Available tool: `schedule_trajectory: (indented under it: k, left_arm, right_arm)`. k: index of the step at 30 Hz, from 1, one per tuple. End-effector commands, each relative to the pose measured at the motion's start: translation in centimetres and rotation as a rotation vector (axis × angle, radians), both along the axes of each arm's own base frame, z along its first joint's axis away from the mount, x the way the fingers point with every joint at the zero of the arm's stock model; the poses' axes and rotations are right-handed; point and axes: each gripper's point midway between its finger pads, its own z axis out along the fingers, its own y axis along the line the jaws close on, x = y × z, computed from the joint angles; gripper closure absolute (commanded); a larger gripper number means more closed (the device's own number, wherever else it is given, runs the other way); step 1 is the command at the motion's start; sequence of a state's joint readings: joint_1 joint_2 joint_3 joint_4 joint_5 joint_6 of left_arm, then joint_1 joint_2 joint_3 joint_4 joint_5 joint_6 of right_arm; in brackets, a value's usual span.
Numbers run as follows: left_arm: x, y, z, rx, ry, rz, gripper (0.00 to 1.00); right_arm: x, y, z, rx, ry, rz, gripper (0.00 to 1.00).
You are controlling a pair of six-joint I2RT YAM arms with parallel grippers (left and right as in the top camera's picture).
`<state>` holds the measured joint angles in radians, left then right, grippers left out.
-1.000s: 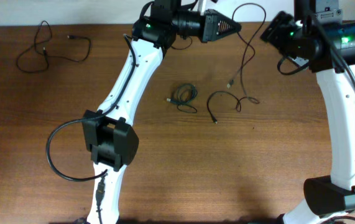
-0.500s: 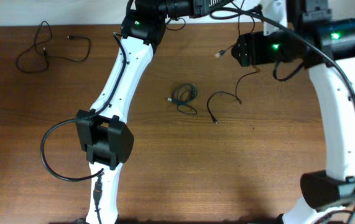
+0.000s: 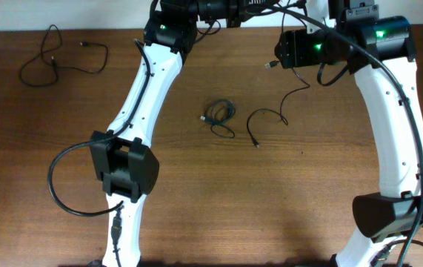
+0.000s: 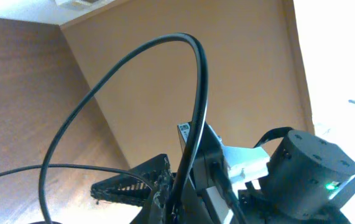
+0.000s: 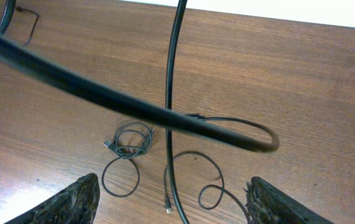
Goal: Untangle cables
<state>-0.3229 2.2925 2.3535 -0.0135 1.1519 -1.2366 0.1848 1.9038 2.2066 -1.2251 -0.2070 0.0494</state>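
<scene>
A thin black cable (image 3: 263,110) rises from a loop on the wooden table to the back edge, where my left gripper (image 3: 254,6) holds it high. In the left wrist view that gripper (image 4: 165,186) is shut on the black cable (image 4: 193,112). A light plug (image 3: 270,65) hangs beside my right gripper (image 3: 282,53). In the right wrist view that gripper (image 5: 172,180) is wide open, with the cable (image 5: 168,93) hanging between its fingers without touching them. The cable's loop and its other plug (image 5: 208,163) lie on the table below.
A small coiled cable (image 3: 218,115) lies on the table left of the loop and also shows in the right wrist view (image 5: 127,138). Another long black cable (image 3: 55,59) lies at the far left. A thick blurred cable (image 5: 102,99) crosses close to the right wrist camera.
The left gripper has moved up and back with the cable, lifting its plug off the table. The right gripper has swung left and now stands around the hanging cable.
</scene>
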Motion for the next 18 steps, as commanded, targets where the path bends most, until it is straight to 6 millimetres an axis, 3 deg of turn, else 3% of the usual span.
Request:
schedule_trajectory:
  k: [1,4,10,11,15,18]
  left_arm:
    - [-0.9,1.2,3.4,-0.042,0.036,0.011,1.00]
    - [-0.8,1.5,4.2,-0.066,0.026,0.013,1.00]
    - [-0.1,2.3,4.5,-0.077,0.024,0.047,1.00]
    - [0.1,2.6,4.5,-0.077,0.024,0.053,1.00]
    - [0.8,3.6,4.5,-0.077,0.024,0.074,1.00]
    - [1.2,4.4,4.4,-0.074,0.010,0.091,0.99]
  right_arm:
    - [0.6,0.1,-1.5,-0.014,0.031,-0.005,0.27]
    - [0.6,0.2,-1.9,-0.016,0.042,-0.003,0.29]
    - [0.9,2.1,-4.9,-0.030,0.114,0.035,0.30]
    - [1.0,2.6,-5.3,-0.032,0.116,0.044,0.53]
    - [1.0,2.5,-5.2,-0.031,0.116,0.042,0.96]
    - [0.6,3.0,-4.2,0.002,0.104,0.054,0.96]
